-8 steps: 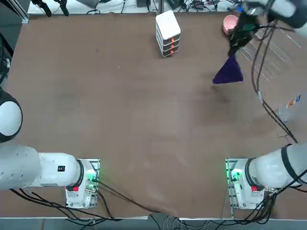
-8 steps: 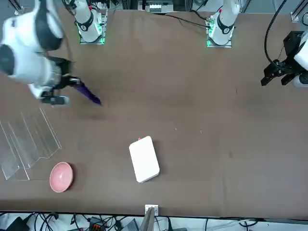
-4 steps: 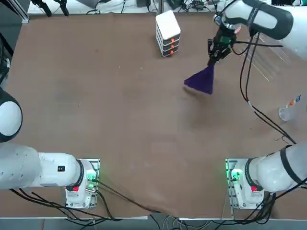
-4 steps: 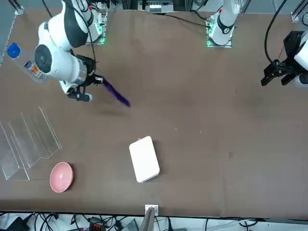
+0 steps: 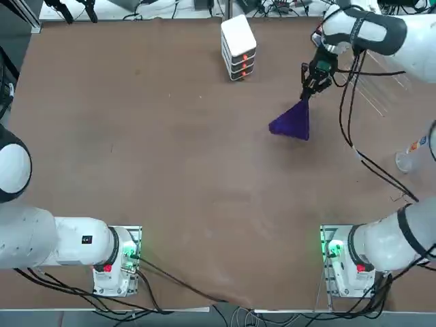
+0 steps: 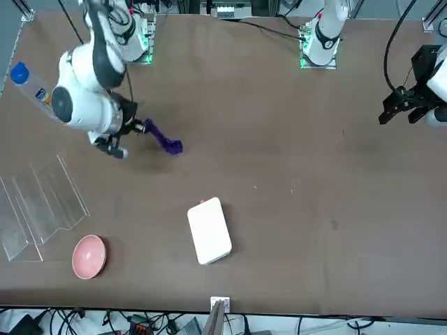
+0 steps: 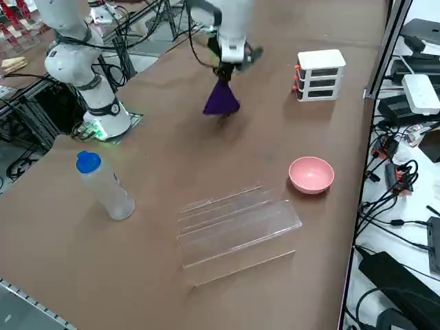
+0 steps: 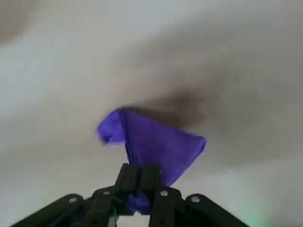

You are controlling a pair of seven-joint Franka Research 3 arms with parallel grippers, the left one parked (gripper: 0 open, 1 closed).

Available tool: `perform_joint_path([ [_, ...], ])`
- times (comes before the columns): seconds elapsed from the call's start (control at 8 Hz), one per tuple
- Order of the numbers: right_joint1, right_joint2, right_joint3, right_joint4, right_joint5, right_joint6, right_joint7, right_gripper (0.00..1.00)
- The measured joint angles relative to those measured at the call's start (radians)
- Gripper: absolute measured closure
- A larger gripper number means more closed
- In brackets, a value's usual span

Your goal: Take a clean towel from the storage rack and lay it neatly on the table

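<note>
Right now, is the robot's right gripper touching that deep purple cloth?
Touching: the right wrist view shows the black two-fingered right gripper shut on the deep purple cloth, fabric pinched between its fingers.

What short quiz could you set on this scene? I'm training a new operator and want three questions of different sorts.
1. What does the right gripper hold?
2. True or false: the towel lies flat on the table.
3. Which is nearer the rack: (a) the bowl or (b) the white box?

Key: 1. The towel, pinched so that it hangs in a cone. 2. False; it hangs from the gripper. 3. (a).
</note>
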Motion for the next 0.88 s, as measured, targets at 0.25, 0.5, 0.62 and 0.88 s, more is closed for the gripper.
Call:
perform_joint_path([
  [0.25, -0.112, 0.083, -0.005, 0.007, 0.000, 0.073, -0.138, 0.96],
  [0.5, -0.176, 0.128, -0.006, 0.027, -0.001, 0.113, -0.228, 0.96],
  [0.62, -0.191, 0.148, -0.006, 0.040, -0.002, 0.134, -0.242, 0.96],
  [0.88, -0.200, 0.195, -0.006, 0.048, -0.002, 0.224, -0.246, 0.83],
])
